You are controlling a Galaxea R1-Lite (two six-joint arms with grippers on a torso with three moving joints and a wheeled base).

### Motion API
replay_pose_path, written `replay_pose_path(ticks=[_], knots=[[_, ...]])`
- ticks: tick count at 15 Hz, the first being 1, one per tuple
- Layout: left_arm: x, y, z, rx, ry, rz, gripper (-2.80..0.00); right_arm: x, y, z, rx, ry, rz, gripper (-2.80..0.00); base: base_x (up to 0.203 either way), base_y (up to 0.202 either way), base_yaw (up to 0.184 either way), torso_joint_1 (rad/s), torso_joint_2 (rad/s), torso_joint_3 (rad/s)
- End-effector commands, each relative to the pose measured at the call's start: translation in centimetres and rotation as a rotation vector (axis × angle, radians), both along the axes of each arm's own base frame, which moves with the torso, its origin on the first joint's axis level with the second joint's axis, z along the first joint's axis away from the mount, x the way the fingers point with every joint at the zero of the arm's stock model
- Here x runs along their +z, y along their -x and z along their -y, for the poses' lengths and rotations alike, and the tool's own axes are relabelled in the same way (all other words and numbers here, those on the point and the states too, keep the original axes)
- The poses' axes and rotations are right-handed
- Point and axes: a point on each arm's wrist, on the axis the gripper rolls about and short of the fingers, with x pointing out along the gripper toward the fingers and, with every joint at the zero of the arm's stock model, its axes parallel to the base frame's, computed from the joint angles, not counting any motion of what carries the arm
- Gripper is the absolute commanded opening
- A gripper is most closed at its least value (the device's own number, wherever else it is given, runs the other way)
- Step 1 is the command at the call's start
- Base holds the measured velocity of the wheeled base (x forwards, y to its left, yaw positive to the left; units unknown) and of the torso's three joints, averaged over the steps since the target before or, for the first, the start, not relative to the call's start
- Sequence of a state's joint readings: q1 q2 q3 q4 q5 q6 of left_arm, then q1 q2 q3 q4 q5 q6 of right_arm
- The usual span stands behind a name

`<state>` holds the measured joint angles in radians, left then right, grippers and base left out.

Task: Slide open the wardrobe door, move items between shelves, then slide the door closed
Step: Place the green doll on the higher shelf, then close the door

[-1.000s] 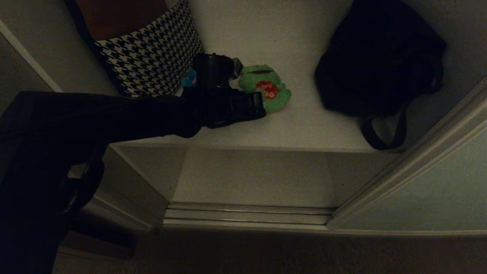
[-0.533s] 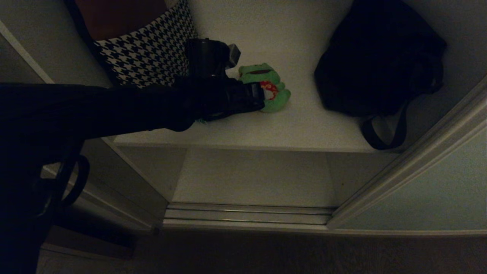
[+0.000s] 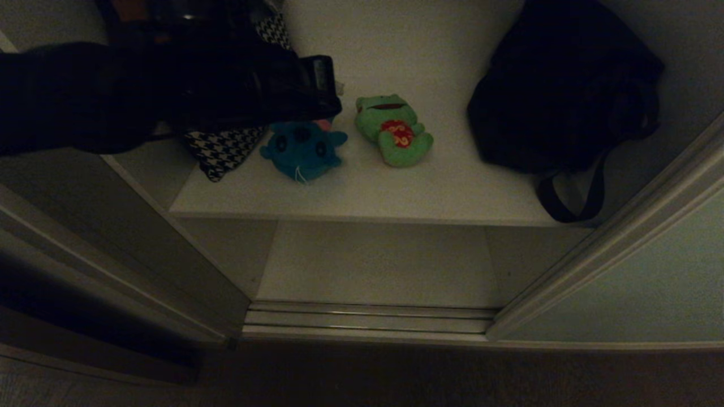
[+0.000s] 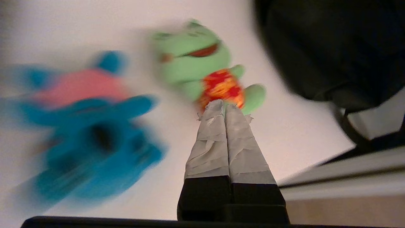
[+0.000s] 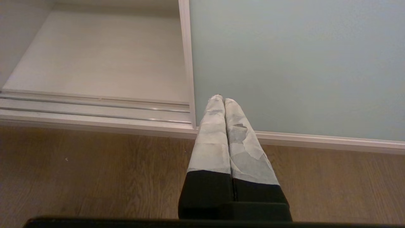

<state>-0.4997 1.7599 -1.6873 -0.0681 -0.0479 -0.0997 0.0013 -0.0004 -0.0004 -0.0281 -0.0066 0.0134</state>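
Inside, the blue plush toy (image 3: pixel 304 148) and green plush toy (image 3: pixel 394 129) lay side by side on the upper shelf (image 3: pixel 362 195). Above them hovered the left gripper (image 4: pixel 224 109), pressed closed and empty. Sliding door (image 3: pixel 662 282) stood open, right.

No readable txt, labels, brands or nos. showed on anything in any view.

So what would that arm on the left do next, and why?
Probably draw out of the wardrobe: both plush toys, the blue one and the green one, lie on the upper shelf, and the left gripper is shut on nothing. The sliding door remains open.
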Motion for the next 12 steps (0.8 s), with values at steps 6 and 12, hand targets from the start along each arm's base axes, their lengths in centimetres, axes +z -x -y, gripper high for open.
replay_pose_path(ticks=[6,12], knots=[[0.1,20.2,-13.4,0.218,-0.027,0.08,-2.8,0.0,0.0,0.0,0.001,0.0,0.004,-2.8,0.0,0.0,0.0,0.0,0.0,0.0],[-15.3,33.1,-16.3,0.385,-0.099,0.022,-2.8,0.0,0.0,0.0,0.0,0.0,0.005,-2.8,0.0,0.0,0.0,0.0,0.0,0.0]])
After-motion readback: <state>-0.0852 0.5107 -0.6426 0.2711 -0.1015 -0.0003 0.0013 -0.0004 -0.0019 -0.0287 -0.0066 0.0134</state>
